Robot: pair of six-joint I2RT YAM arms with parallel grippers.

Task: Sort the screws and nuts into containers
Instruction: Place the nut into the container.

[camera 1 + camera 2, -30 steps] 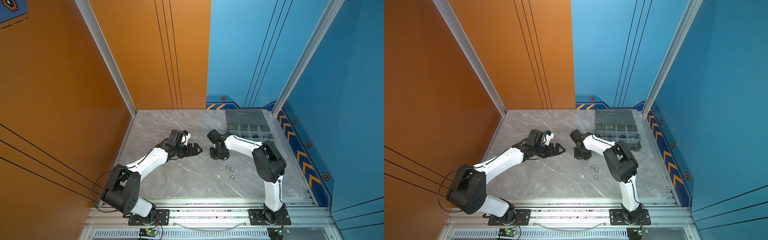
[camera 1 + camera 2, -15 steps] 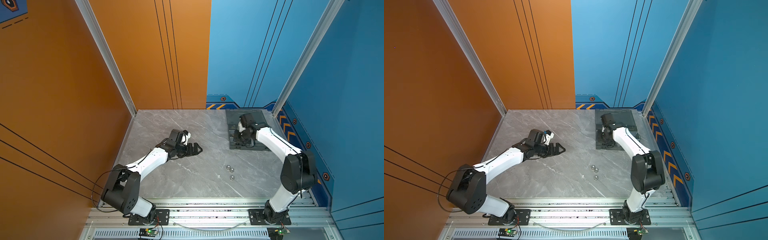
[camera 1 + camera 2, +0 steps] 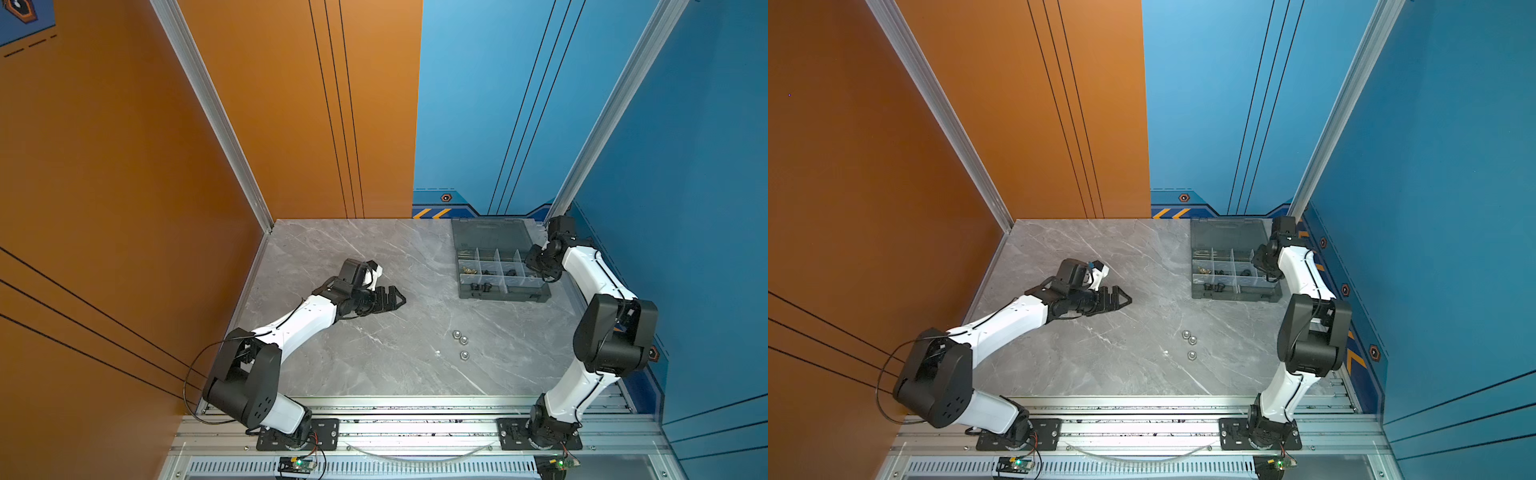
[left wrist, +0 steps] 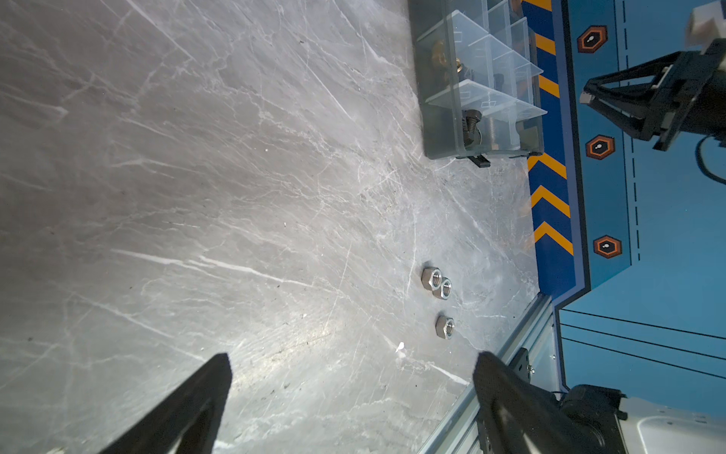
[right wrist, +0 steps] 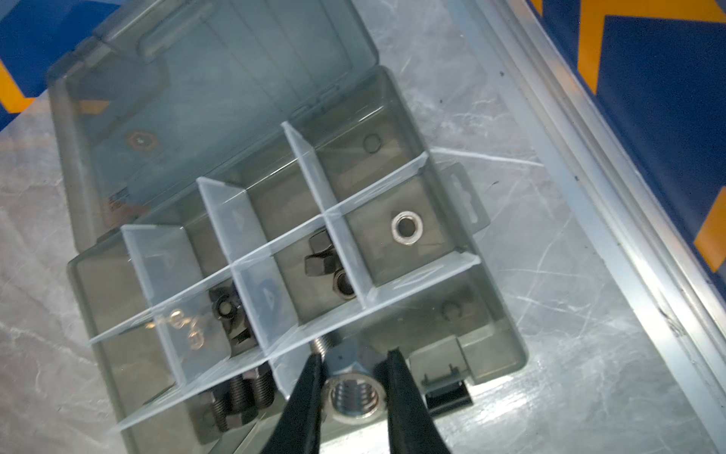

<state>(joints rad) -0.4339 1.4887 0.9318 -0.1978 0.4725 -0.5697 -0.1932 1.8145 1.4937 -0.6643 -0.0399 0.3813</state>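
My right gripper [image 5: 353,355] is shut on a silver hex nut [image 5: 355,397] and hangs over the near right part of the grey organizer box [image 5: 506,334]; in a top view it [image 3: 535,269] is at the box's right edge. The containers hold one silver nut [image 5: 407,228], black nuts [image 5: 320,255], brass wing nuts [image 5: 188,326], black screws [image 5: 243,397] and a silver screw [image 5: 324,344]. Three silver nuts [image 3: 462,343] [image 4: 440,285] lie loose on the table. My left gripper [image 3: 397,298] [image 4: 352,357] rests open and empty left of the middle.
The box's lid [image 3: 490,235] lies open toward the back wall. The box [image 3: 1237,296] stands at the back right, close to the blue side wall [image 3: 665,249]. An aluminium rail [image 3: 415,401] runs along the table's front edge.
My right arm swung from the middle of the table across the box to its right edge, carrying the silver nut. The left arm has stayed put.
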